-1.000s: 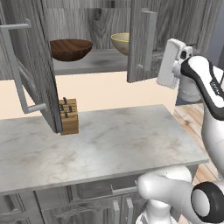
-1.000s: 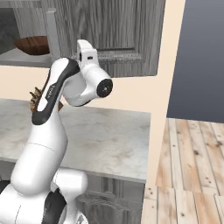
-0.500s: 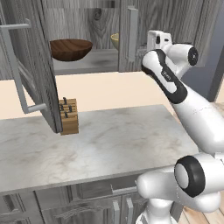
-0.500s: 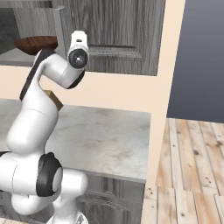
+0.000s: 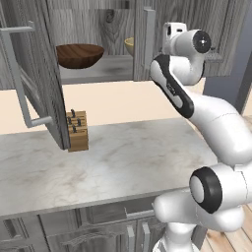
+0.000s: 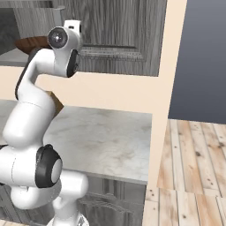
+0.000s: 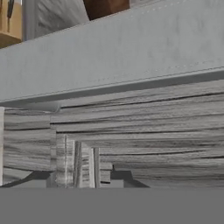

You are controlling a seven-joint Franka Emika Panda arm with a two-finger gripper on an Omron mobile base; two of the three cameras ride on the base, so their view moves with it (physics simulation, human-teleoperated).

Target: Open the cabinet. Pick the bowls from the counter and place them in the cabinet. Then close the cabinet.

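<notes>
Cabinet (image 5: 88, 15) right door handle (image 7: 109, 57) before tool (image 7: 81, 177); tool's spread indeterminable.

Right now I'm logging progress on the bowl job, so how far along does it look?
Done: the wide dark brown wooden bowl and the smaller beige-tan bowl sit on the shelf of the dark grey wood-grain wall cabinet. In hand: the arm is up at the right door, and the hand view shows its long grey bar handle close ahead. Left: the left door stands open and needs closing.
</notes>
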